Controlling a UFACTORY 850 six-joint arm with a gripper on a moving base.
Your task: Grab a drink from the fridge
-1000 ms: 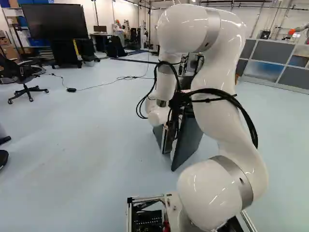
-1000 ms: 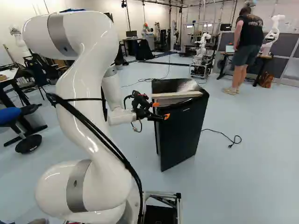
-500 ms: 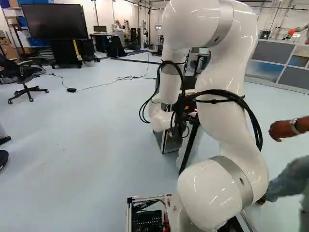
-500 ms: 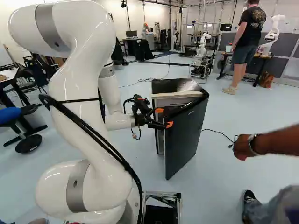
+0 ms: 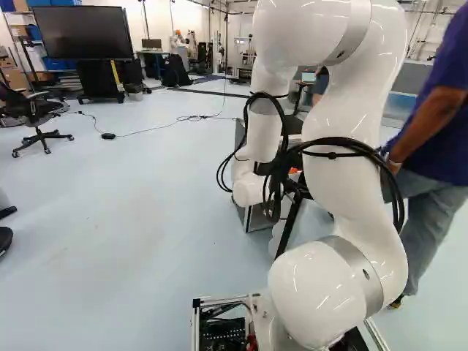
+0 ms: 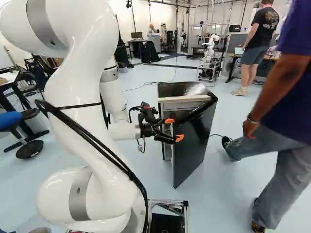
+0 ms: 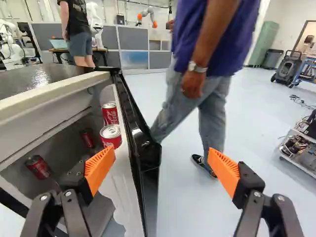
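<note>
In the right base view my gripper (image 6: 175, 129) stands at the inner side of the small black fridge's (image 6: 177, 89) partly open door (image 6: 195, 145). Seen from the wrist, my gripper (image 7: 162, 165) is open, with the door's edge (image 7: 136, 128) running between its spread fingers; one orange pad (image 7: 100, 168) is on the interior side, the other (image 7: 223, 170) outside. Whether either touches the door I cannot tell. Two red cans (image 7: 109, 113) (image 7: 111, 136) stand at the door's inner side. Further red cans (image 7: 38, 167) (image 7: 87, 138) show in the fridge. Nothing is gripped.
A person (image 6: 286, 121) stands close beside the fridge door, one leg near it. A black cable (image 6: 217, 135) lies on the floor behind the door. Another robot (image 6: 210, 53) stands further back, and an office chair (image 5: 36, 117) is at the left of the left base view.
The door has swung further open, my gripper moving with it toward the right of the right base view. A person has come in beside the fridge. The base has not moved.
</note>
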